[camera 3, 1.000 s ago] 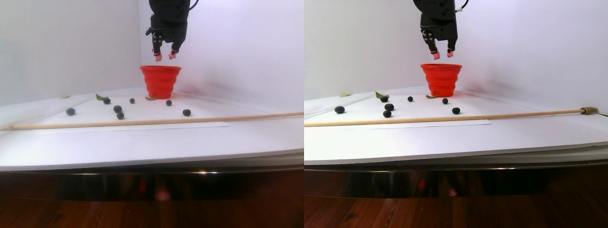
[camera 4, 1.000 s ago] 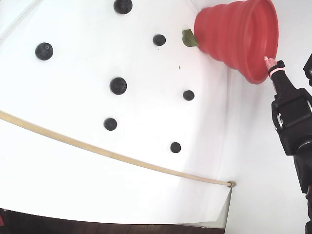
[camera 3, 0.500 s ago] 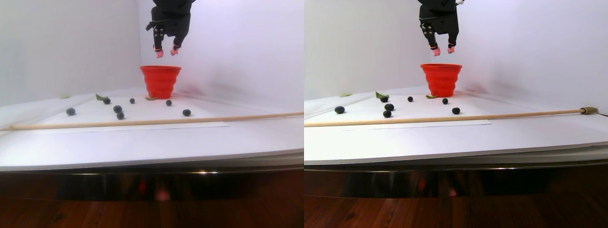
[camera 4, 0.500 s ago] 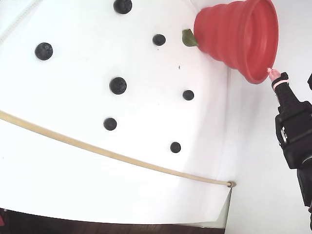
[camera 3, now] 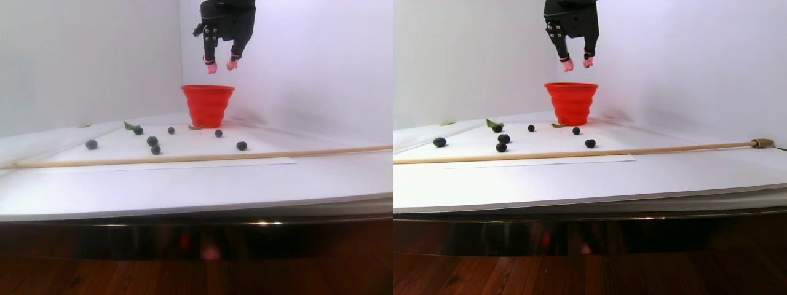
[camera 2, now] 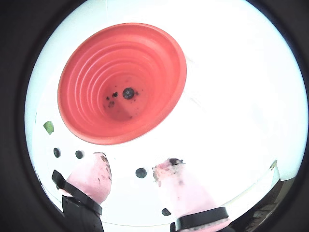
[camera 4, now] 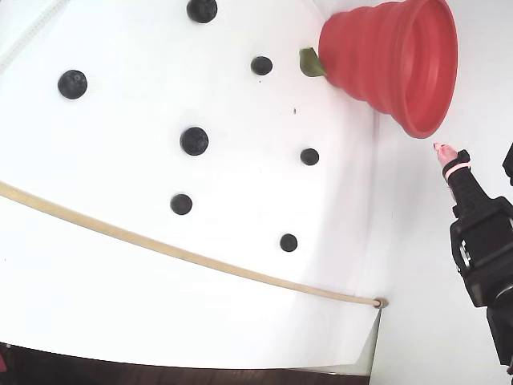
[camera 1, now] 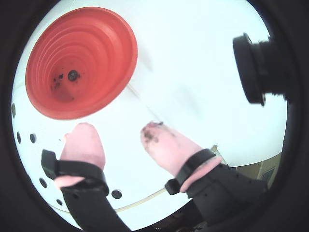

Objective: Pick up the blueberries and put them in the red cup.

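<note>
The gripper (camera 3: 222,64) is hanging in the air above the red cup (camera 3: 208,104), off the cup's rim toward the right in the stereo pair view, touching nothing. Its two pink fingertips (camera 1: 86,142) are standing spread apart with nothing between them; dark smudges are showing on the pink pads in both wrist views. In the fixed view only one pink tip of the gripper (camera 4: 443,151) is showing, just beside the cup's (camera 4: 385,56) flared rim and clear of it.

The cup is standing upright on the white table (camera 3: 184,178) near the back corner of the white walls. In both wrist views the camera is looking down into it: one blueberry (camera 2: 128,93) is lying at the bottom, with a few dark specks beside it; same berry in the other wrist view (camera 1: 73,75).

Seven blueberries (camera 4: 195,140) are lying loose on the table, scattered in front of the cup and well apart from each other, none touching the cup. A small green leaf (camera 4: 309,62) is lying against the cup's base. A long thin wooden stick (camera 3: 184,157) is lying across the table in front of the berries, between them and the table's front edge.
</note>
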Robot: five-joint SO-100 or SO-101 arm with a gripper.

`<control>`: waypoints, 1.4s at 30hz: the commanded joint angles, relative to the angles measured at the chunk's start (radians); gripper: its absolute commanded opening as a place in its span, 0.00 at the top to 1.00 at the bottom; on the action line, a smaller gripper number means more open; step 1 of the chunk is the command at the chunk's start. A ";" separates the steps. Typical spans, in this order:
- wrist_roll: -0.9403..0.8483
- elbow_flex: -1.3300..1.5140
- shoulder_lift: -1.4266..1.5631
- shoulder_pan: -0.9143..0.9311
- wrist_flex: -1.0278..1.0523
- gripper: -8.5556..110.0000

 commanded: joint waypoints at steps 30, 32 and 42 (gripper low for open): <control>-0.020 0.252 0.242 0.040 -0.040 0.78; -0.020 0.259 0.232 0.041 -0.051 0.78; -0.020 0.291 0.152 0.051 -0.144 0.78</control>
